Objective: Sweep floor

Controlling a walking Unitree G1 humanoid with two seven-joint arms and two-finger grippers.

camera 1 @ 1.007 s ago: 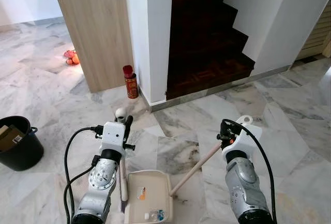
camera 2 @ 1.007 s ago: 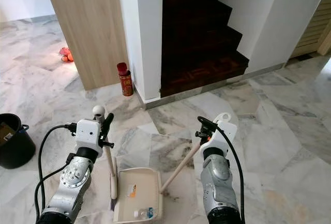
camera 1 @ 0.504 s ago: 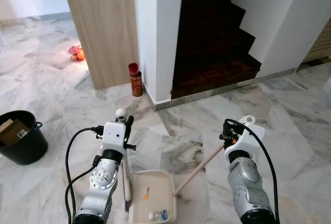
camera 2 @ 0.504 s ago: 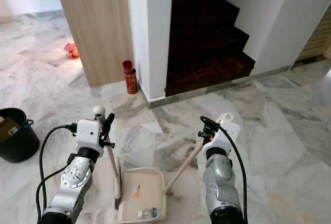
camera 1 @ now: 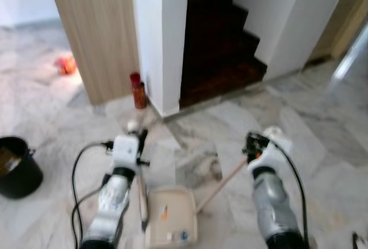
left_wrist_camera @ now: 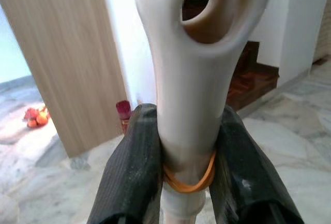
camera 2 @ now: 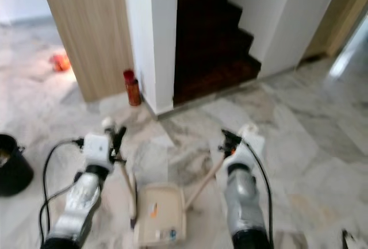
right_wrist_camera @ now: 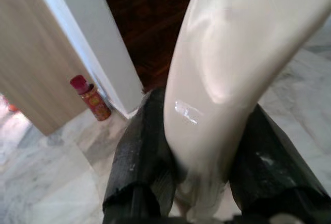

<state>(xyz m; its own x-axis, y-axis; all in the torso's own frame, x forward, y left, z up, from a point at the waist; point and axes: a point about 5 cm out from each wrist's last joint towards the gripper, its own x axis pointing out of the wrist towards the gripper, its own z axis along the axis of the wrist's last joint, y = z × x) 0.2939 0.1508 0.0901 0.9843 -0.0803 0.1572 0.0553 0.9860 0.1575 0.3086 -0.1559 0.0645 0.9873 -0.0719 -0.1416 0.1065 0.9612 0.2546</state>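
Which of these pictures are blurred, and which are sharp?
Both eye views are motion-blurred: the dustpan and red can look smeared. Both wrist views are sharp on each hand: the left hand grips the broom handle, the right hand the dustpan handle.

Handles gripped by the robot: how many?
2. The left hand grips the broom handle; the right hand grips the dustpan handle, which runs down to the dustpan between the arms.

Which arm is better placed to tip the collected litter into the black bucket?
Right, probably: the right gripper holds the dustpan handle, and the dustpan holds the litter. The left gripper grips the broom handle. The bucket sits far left.
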